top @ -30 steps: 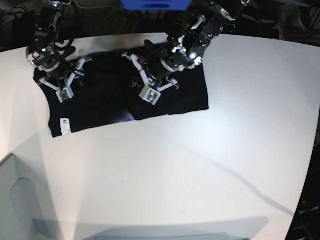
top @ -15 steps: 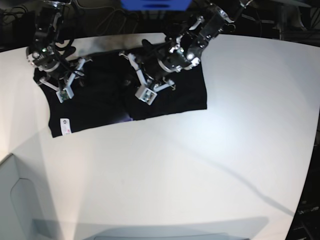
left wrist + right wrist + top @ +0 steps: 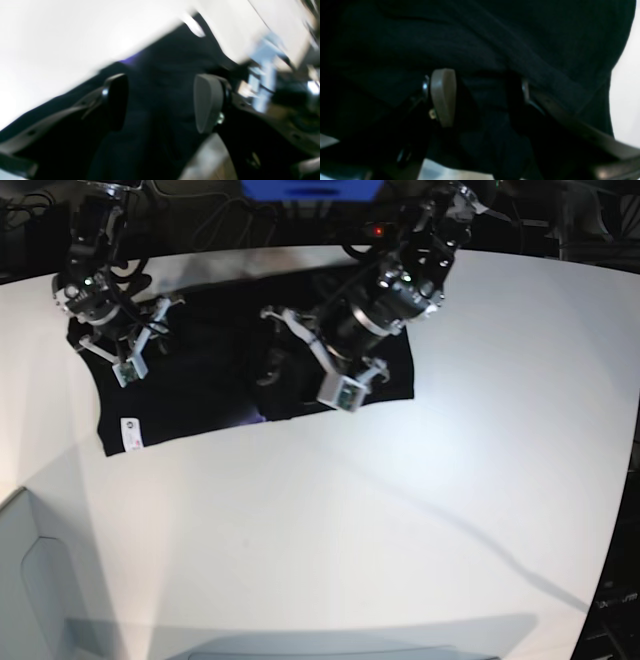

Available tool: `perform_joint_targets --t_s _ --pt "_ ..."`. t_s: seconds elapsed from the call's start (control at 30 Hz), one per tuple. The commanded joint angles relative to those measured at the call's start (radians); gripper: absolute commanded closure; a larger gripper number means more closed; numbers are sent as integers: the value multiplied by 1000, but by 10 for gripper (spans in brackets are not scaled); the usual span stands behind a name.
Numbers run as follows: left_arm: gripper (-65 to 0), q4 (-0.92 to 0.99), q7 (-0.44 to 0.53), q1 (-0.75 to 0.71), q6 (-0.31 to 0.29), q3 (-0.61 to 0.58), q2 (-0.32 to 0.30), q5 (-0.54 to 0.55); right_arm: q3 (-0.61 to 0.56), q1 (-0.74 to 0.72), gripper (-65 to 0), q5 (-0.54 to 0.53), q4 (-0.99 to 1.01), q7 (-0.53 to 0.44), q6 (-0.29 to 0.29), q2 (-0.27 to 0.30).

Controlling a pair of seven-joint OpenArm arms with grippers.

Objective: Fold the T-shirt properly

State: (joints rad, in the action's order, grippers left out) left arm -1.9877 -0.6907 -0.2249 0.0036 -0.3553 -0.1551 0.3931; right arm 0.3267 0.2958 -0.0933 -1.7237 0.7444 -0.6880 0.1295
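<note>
The black T-shirt (image 3: pixel 210 370) lies folded flat at the far side of the white table (image 3: pixel 400 510). Its small white tag (image 3: pixel 128 431) shows at the near left corner, and a purple bit of patch (image 3: pixel 257 416) peeks out at the near edge. My left gripper (image 3: pixel 275 365) hovers over the shirt's middle. In the left wrist view this gripper (image 3: pixel 162 100) is open, with the cloth (image 3: pixel 160 75) and some white tabletop below it. My right gripper (image 3: pixel 105 345) stands over the shirt's left end. In the right wrist view it (image 3: pixel 480 97) is open, close above the dark fabric (image 3: pixel 495 37).
A blue box (image 3: pixel 310 188) and cables sit behind the table's far edge. A grey-white panel (image 3: pixel 30 580) stands at the near left corner. Bare white tabletop stretches in front of the shirt and to its right.
My left gripper went from shut to open, letting go of the cloth, and its arm swung toward the right and nearer the shirt's front edge. The right arm has stayed still.
</note>
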Motion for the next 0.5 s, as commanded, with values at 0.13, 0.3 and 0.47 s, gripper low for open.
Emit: perform_joint_targets --t_s 0.13,0.3,0.47 --pt "-399 3 9 -100 -7 250 -2 0 10 -13 -331 16 -63 14 -10 5" --pt "-399 24 12 -193 -9 433 -19 2 10 -4 -331 8 -223 14 -10 -11" --pt "-399 26 7 -216 -9 623 -51 152 22 -4 -332 8 -316 10 -10 -106"
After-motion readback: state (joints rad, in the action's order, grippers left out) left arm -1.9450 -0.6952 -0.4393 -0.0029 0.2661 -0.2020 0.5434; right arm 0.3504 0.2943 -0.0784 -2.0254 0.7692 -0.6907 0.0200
